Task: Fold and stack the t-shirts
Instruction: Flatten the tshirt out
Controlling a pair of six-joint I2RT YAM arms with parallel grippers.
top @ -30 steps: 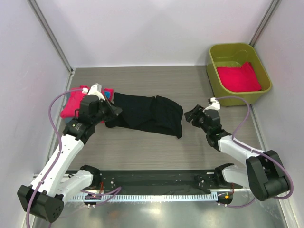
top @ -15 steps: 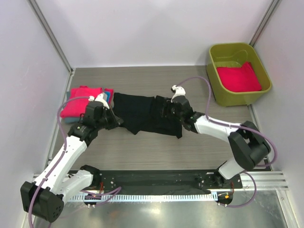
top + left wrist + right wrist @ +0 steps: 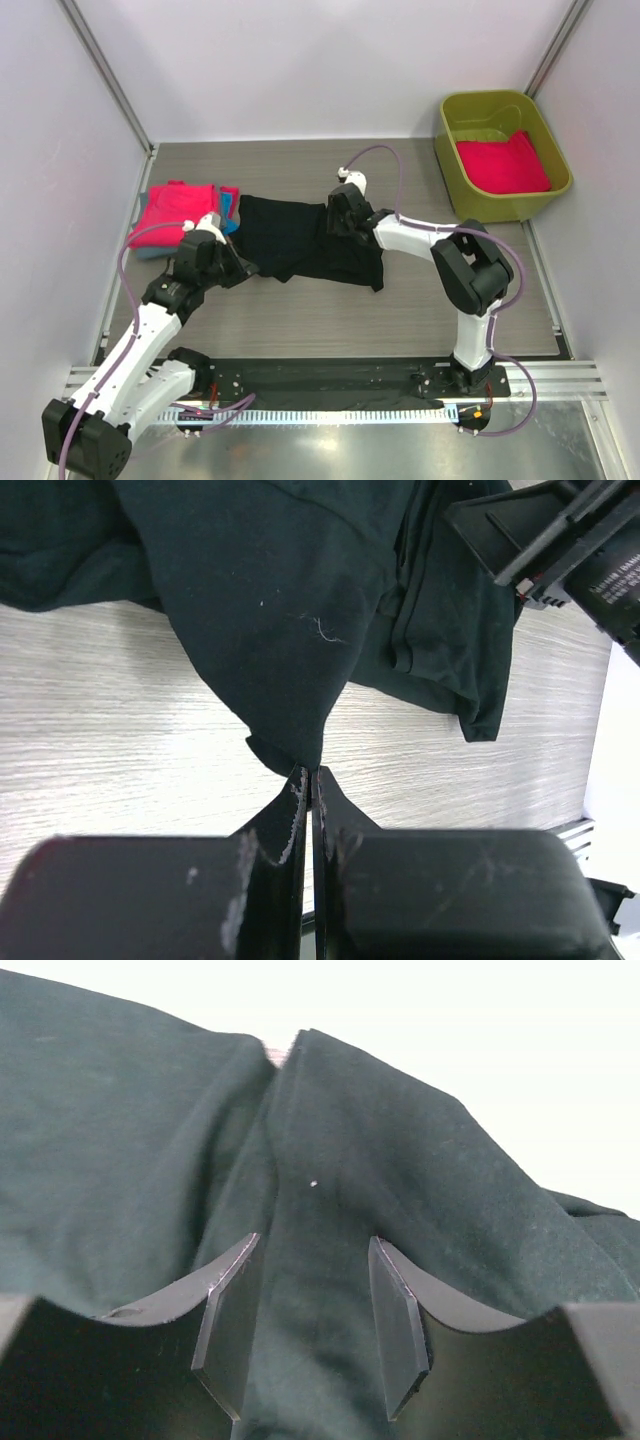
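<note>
A black t-shirt (image 3: 300,240) lies crumpled across the middle of the table. My left gripper (image 3: 247,268) is shut on its near left corner, and in the left wrist view that corner of the black t-shirt (image 3: 290,630) narrows to a point in my left gripper (image 3: 308,776). My right gripper (image 3: 336,214) sits on the shirt's far middle. Its jaws stand open in the right wrist view (image 3: 312,1315), astride a raised fold of the black cloth (image 3: 330,1190) that neither pad presses. Hot-pink t-shirts (image 3: 172,212) are stacked at the left over a blue one (image 3: 231,201).
An olive-green tub (image 3: 455,165) at the back right holds another pink t-shirt (image 3: 503,163). Grey walls close in the table on three sides. The right arm (image 3: 440,240) stretches across the table's right half, and its gripper body (image 3: 560,530) shows in the left wrist view.
The right arm has swung from the table's right side leftward onto the black shirt, its jaws narrowing. The left gripper has pulled the shirt's corner a little toward the near edge.
</note>
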